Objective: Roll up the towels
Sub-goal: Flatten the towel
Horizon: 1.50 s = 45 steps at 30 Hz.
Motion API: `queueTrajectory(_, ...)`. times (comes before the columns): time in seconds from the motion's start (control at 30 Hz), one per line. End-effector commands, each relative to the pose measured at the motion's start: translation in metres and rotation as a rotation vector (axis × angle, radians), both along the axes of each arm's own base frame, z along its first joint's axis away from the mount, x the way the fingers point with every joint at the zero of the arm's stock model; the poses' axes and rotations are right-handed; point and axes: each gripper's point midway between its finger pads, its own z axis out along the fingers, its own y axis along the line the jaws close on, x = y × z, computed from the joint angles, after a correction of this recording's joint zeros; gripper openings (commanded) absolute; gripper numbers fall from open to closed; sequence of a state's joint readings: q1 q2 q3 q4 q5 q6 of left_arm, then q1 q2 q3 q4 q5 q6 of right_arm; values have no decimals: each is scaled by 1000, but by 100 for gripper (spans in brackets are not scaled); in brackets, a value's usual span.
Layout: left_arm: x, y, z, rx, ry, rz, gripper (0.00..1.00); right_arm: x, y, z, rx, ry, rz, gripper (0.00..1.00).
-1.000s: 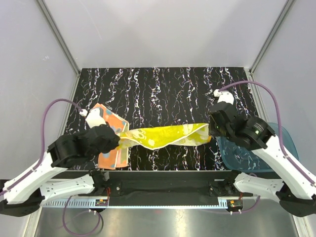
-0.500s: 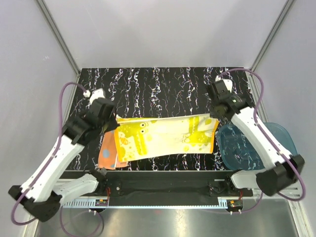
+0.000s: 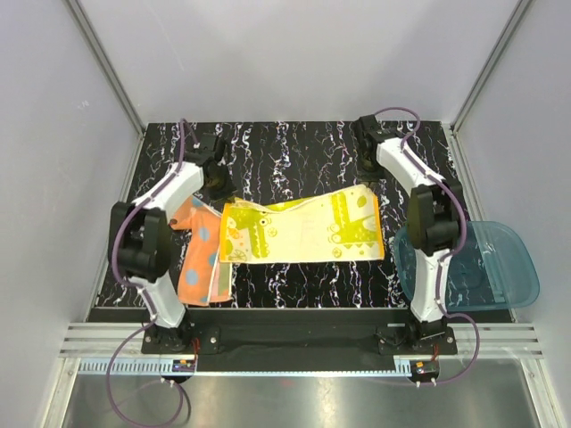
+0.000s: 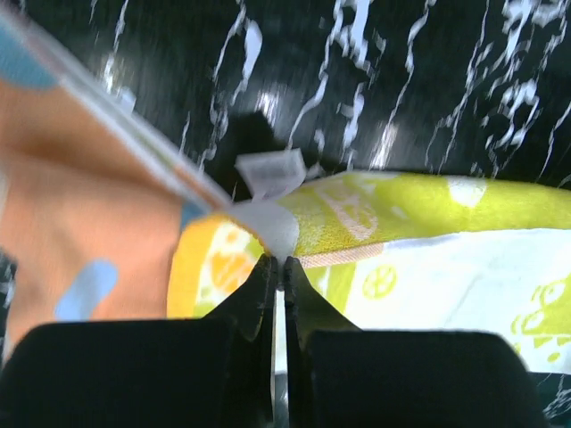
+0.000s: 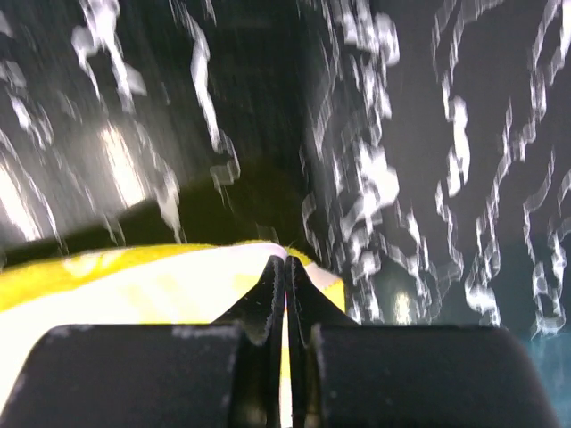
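Note:
The yellow towel [image 3: 303,230] lies spread across the middle of the black marbled table, its far edge lifted. My left gripper [image 3: 222,194] is shut on its far left corner, and the pinch shows in the left wrist view [image 4: 278,260]. On the far right corner my right gripper [image 3: 369,181] is shut, its jaws pressed on the pale edging [image 5: 287,260]. The orange towel [image 3: 201,259] with blue dots lies folded at the left, partly under the yellow one. It also shows in the left wrist view [image 4: 80,223].
A translucent blue tray [image 3: 486,267] sits at the table's right edge, beside the yellow towel's right end. Grey walls close in the table on the left, right and far sides. Both arms stretch out over the table towards the far side.
Both arms have reached towards the far side, carrying the yellow towel's corners with them. The towel has gone from a hanging twisted strip to a spread sheet.

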<state>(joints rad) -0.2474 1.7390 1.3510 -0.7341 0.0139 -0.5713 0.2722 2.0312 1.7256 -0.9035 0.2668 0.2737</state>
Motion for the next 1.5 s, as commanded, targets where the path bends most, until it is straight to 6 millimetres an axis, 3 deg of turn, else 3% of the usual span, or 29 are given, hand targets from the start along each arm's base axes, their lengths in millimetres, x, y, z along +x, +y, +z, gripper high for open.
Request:
queueTrajectory(0.0,52,-10,15,-93,-98,-26,0,36,0,10,-7,-41,32,0)
queueTrajectory(0.03,59,-9,12,-96,-95,-21,0,50,-5,18,-11,-68,17,0)
queueTrajectory(0.07,71,-9,16,-102,-111,-16,0,55,-8,1,-21,-36,10,0)
queueTrajectory(0.13,85,-1,1,-105,-80,-1,0,71,-12,-9,-14,-23,-1,0)
queueTrajectory(0.2,99,3,3,-113,-85,9,0,81,-23,-14,-4,-13,-31,0)
queueTrajectory(0.23,105,11,-8,-112,-65,27,0,94,-20,-6,20,-48,-24,0)
queueTrajectory(0.3,120,16,-4,-116,-87,37,0,102,-19,-23,19,-23,2,0)
queueTrajectory(0.33,126,22,-14,-112,-71,49,0,113,-17,-14,30,-59,8,0)
queueTrajectory(0.4,142,29,-7,-119,-95,53,0,120,-18,-24,31,-50,9,2)
queueTrajectory(0.43,148,31,-17,-121,-77,55,0,130,-16,-12,41,-95,9,13)
queueTrajectory(0.5,152,31,-22,-142,-51,44,4,139,-17,-10,62,-122,-13,39)
queueTrajectory(0.57,164,36,-14,-151,-72,47,25,145,-9,12,108,-174,-22,50)
queueTrajectory(0.6,168,39,-7,-145,-98,43,39,146,-7,21,128,-191,-23,64)
queueTrajectory(0.67,172,41,18,-140,-160,39,72,142,-2,48,171,-228,-24,75)
queueTrajectory(0.73,171,44,45,-137,-209,32,90,136,-4,59,170,-245,-39,80)
queueTrajectory(0.77,166,45,49,-130,-206,33,94,132,-5,81,178,-278,-39,81)
queueTrajectory(0.83,156,48,74,-116,-243,34,96,122,-8,93,172,-281,-41,83)
queueTrajectory(0.9,136,51,71,-103,-220,41,99,107,-11,118,170,-296,-45,90)
queueTrajectory(0.93,126,53,95,-99,-269,42,99,98,-13,115,166,-273,-49,91)
queueTrajectory(1.0,101,55,102,-96,-300,53,99,75,-12,147,197,-320,-65,95)
queueTrajectory(1.03,87,56,100,-97,-289,54,99,67,-11,125,194,-257,-64,95)
queueTrajectory(1.07,79,55,97,-103,-295,54,99,60,-7,153,234,-335,-58,96)
queueTrajectory(1.13,45,50,83,-115,-262,50,96,30,4,152,283,-321,-32,97)
queueTrajectory(1.17,37,47,80,-120,-265,42,95,22,9,152,300,-326,-29,97)
queueTrajectory(1.2,14,42,67,-122,-235,32,93,16,17,151,321,-329,-13,97)
queueTrajectory(1.23,5,41,62,-117,-230,31,91,-2,19,145,330,-309,-10,97)
queueTrajectory(1.3,-12,37,58,-128,-235,27,89,-15,27,142,353,-306,7,97)
queueTrajectory(1.33,-23,37,41,-129,-206,33,84,-30,32,136,359,-290,27,97)
queueTrajectory(1.47,-42,33,18,-154,-175,49,78,-51,26,127,330,-277,43,97)
